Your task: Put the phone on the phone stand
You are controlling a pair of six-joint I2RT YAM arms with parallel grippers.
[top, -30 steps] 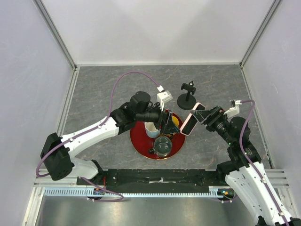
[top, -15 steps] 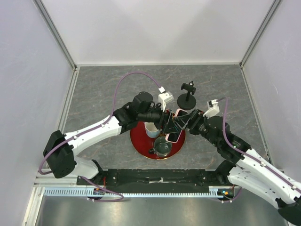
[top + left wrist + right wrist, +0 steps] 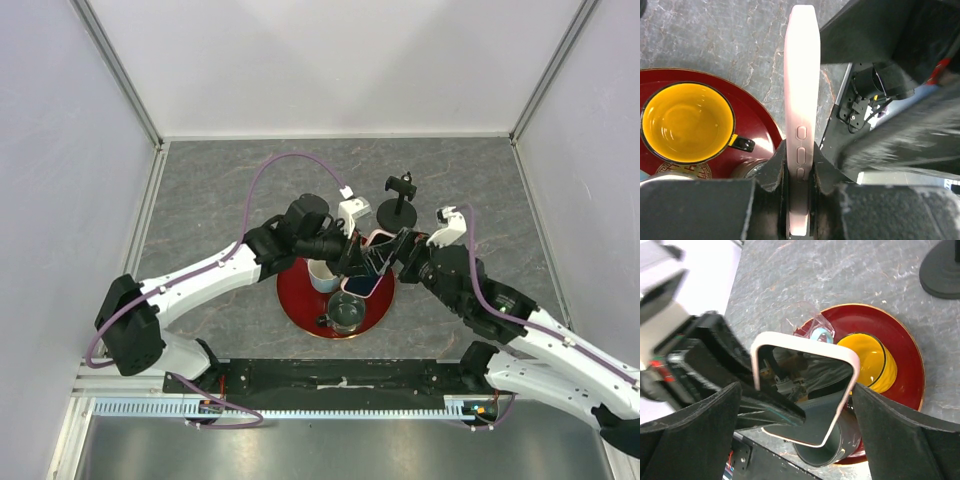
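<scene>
The phone [image 3: 365, 270], black-screened with a pale pink case, hangs edge-up over the red tray between both grippers. My left gripper [image 3: 353, 258] is shut on it: in the left wrist view the pink edge of the phone [image 3: 801, 100] is pinched between the jaws of the left gripper [image 3: 800, 162]. My right gripper [image 3: 796, 390] stands open, its fingers straddling the phone [image 3: 805, 385]; the left finger is clear of it, the right one sits close by its corner. The black phone stand [image 3: 400, 203] stands on the table just behind, its disc base [image 3: 942, 270] at top right in the right wrist view.
A round red tray [image 3: 298, 300] below the grippers holds a yellow cup [image 3: 687, 122], a dark grey cup [image 3: 347, 312] and a pale cup [image 3: 322, 275]. White walls enclose the grey table on three sides.
The right arm carried the phone leftward over the tray to the left gripper. The left jaws closed on the phone and the right jaws opened wider.
</scene>
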